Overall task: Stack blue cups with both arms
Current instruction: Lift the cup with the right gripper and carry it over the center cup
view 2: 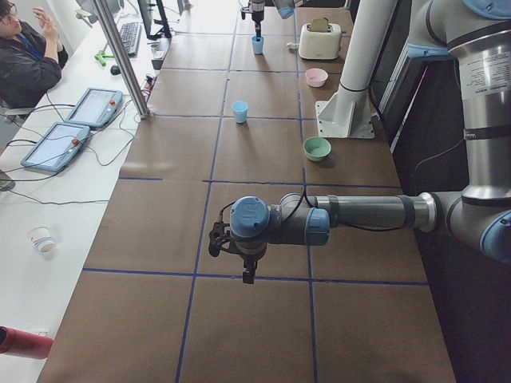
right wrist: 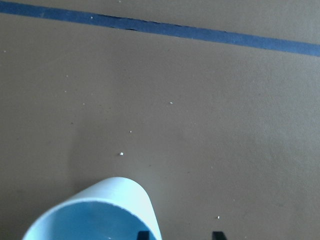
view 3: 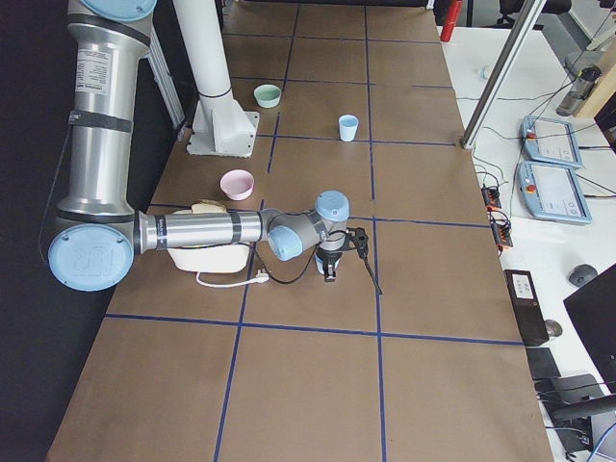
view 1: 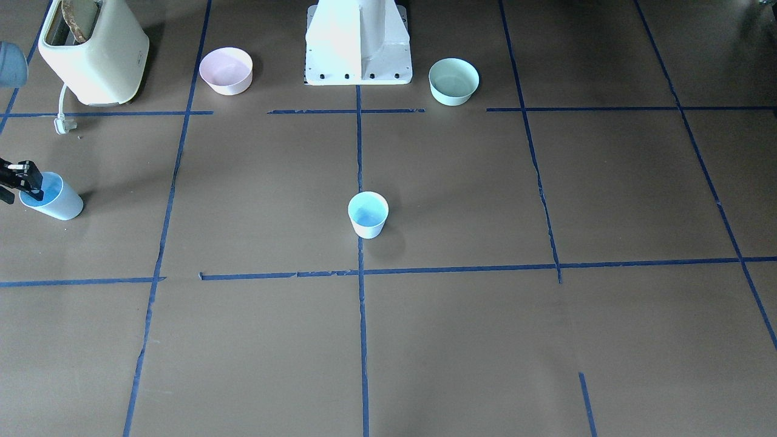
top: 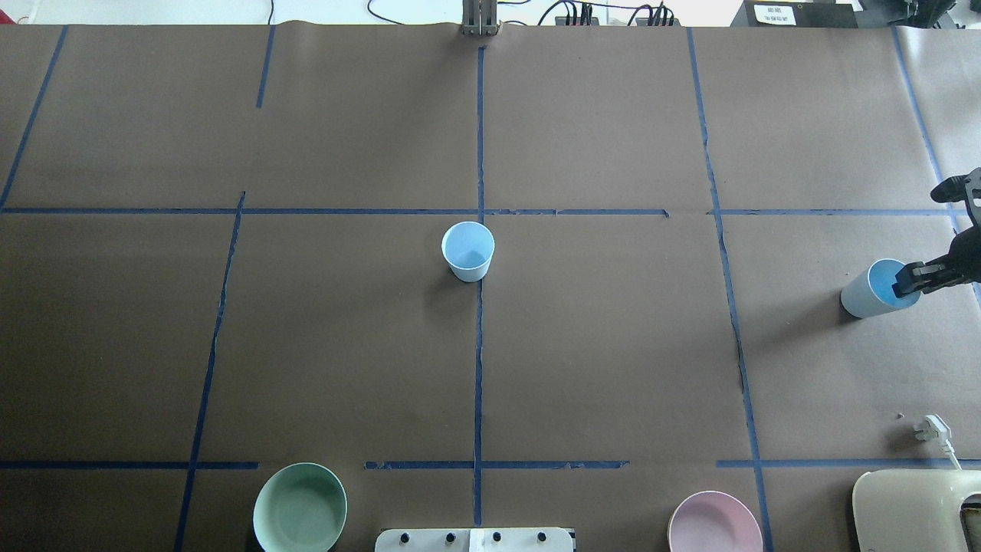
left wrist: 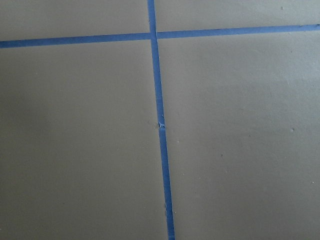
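One blue cup [view 1: 368, 214] stands upright at the table's middle, and it shows in the overhead view [top: 468, 251] too. The second blue cup [top: 870, 290] is at the table's right end, also seen in the front view [view 1: 54, 197]. My right gripper [top: 908, 285] is at this cup's rim. In the right wrist view [right wrist: 180, 234] one fingertip [right wrist: 143, 234] is inside the cup [right wrist: 100, 210] and the other is outside, with a gap to the wall. My left gripper [view 2: 248, 275] hangs over bare table at the left end; I cannot tell if it is open.
A pink bowl [top: 714, 525] and a mint-green bowl [top: 300, 507] flank the white pedestal [view 1: 358, 45]. A cream toaster [view 1: 94, 51] with its plug [view 1: 64, 124] stands near the right cup. Operator and tablets [view 2: 56, 148] are beside the table.
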Action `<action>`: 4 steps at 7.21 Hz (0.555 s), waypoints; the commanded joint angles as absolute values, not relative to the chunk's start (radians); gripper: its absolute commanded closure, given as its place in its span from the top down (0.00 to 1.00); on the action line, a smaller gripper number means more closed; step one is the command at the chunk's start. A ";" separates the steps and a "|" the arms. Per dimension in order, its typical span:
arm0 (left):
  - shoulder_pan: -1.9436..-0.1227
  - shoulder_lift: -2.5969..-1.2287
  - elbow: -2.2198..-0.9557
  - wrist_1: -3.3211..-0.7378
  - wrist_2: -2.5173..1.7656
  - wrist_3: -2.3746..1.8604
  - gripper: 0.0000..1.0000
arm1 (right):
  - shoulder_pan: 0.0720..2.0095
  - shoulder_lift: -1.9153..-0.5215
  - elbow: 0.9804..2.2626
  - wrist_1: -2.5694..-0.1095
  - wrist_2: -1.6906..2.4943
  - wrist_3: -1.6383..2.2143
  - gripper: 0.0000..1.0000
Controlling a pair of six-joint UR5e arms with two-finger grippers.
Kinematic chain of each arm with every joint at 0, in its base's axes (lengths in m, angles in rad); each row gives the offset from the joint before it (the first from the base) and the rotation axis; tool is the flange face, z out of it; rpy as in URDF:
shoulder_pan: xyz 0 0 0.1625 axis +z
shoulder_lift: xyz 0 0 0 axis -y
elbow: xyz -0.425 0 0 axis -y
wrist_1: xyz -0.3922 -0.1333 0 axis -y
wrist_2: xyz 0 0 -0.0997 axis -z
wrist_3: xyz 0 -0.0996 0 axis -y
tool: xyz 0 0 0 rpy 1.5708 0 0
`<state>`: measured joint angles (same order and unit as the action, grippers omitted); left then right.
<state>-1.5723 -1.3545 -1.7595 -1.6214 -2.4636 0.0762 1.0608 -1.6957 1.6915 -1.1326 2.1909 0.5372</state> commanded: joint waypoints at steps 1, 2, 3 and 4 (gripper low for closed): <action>-1.572 -1.355 -1.759 -1.621 -2.464 0.075 1.00 | 1.060 -1.668 1.697 -1.135 2.204 0.551 0.00; -1.572 -1.355 -1.759 -1.621 -2.464 0.072 1.00 | 1.060 -1.639 1.698 -1.140 2.238 0.593 0.00; -1.572 -1.355 -1.755 -1.618 -2.456 0.071 1.00 | 1.061 -1.600 1.700 -1.147 2.275 0.641 0.00; -1.571 -1.356 -1.756 -1.615 -2.448 0.071 1.00 | 1.062 -1.550 1.701 -1.172 2.278 0.708 0.00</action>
